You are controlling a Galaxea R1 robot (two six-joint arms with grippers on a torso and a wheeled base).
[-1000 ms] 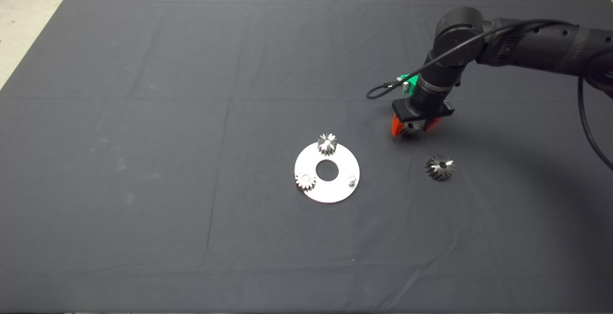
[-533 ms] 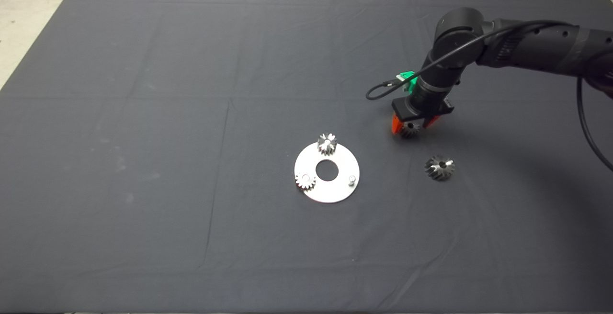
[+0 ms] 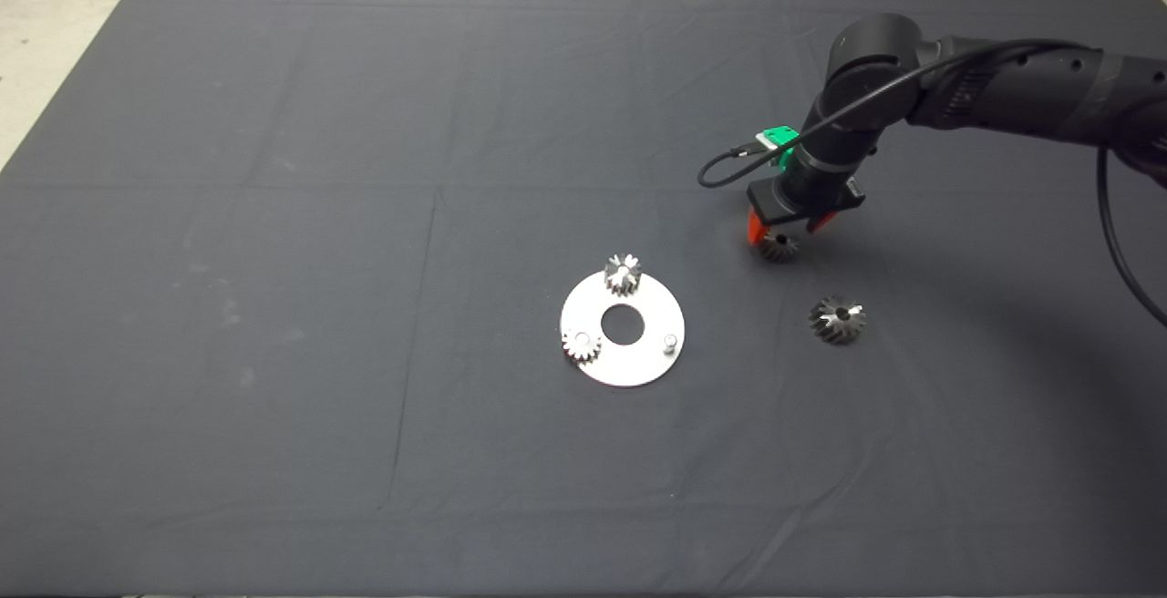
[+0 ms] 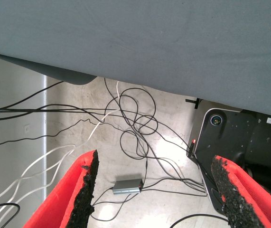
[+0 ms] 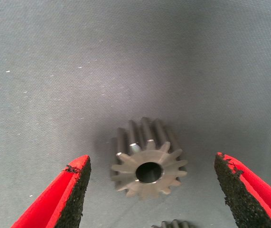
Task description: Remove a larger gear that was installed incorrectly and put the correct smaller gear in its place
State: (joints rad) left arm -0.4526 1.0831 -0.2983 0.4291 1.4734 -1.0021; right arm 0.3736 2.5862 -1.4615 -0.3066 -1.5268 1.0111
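1. A dark mat (image 3: pixel 273 215) covers the table, with pale floor beyond its far edge.
2. The right pincer (image 3: pixel 782 226) hangs over the smaller gear (image 3: pixel 778 247), fingers apart; the larger gear (image 3: pixel 837 319) lies nearby.
3. The right wrist view shows that gear (image 5: pixel 147 164) between open pads, untouched.
4. The left pincer (image 4: pixel 156 190), open, faces floor cables (image 4: pixel 135 128).

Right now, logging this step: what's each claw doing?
Left claw: open, empty, parked off the mat over floor cables.
Right claw: open, holding nothing, straddling the smaller gear on the mat.
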